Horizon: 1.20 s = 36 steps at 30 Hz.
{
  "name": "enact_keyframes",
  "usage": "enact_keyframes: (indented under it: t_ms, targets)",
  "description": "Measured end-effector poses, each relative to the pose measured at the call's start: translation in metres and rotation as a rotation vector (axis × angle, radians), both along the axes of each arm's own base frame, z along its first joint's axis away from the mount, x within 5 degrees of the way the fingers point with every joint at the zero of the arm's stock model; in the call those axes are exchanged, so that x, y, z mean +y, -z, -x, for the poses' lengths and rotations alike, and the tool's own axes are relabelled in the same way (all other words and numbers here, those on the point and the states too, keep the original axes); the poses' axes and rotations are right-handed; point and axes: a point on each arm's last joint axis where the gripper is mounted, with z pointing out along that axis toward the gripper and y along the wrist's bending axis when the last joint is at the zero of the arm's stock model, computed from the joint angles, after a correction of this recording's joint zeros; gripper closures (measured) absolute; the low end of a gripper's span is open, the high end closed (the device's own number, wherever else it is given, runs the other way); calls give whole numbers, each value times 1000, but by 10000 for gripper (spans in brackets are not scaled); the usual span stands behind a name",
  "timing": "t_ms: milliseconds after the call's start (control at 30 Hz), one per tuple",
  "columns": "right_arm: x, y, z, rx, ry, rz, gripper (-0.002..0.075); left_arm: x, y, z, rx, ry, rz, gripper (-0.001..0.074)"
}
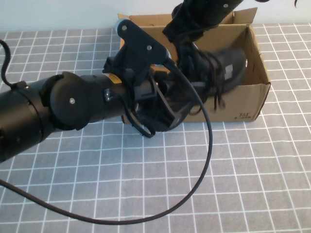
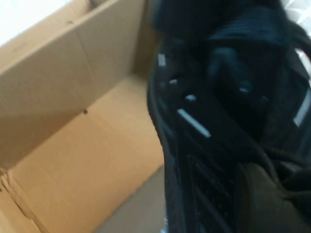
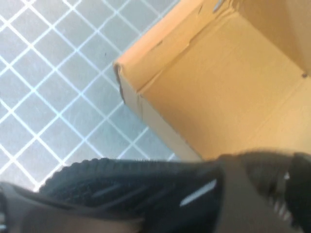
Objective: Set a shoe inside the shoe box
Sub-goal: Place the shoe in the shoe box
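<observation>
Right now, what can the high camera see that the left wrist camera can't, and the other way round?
Only the high view shows both arms and the small dark print on the shoe box's corner. The left gripper sits at the box's near wall; the right gripper hangs over the box at the shoe.

Only the left wrist view shows the box's bare cardboard floor and the thin white dashes on the shoe's side.

Both show the black shoe and the brown shoe box.

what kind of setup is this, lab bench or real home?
Probably a lab tabletop rig: a grey grid-pattern cloth, a bare pale wall, and one cardboard box. Left end effector carries the shoe over the box.
</observation>
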Motion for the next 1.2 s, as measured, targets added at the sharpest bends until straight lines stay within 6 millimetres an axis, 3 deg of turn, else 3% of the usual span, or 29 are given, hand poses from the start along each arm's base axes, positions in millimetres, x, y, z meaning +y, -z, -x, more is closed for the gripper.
enact_keyframes:
  t_ms: [133,333,567,700,900,1200]
  targets:
    - [0,-2,-1,-15,3,-9,459,7,4,-5,23,-15,-17,697]
    - [-5,-14,6,-41,22,-23,456,21,1,-17,6,-51,-35,699]
    - [-23,-42,27,-96,68,-48,595,25,-28,-27,-104,5,-94,699]
    - [-34,-47,42,-88,87,-36,696,25,-47,-38,-154,54,-135,701]
    - [-52,-40,69,-44,101,4,736,23,-57,-74,-114,153,-193,701]
    - [-80,-26,108,16,149,47,740,24,-45,-144,-59,377,-139,702]
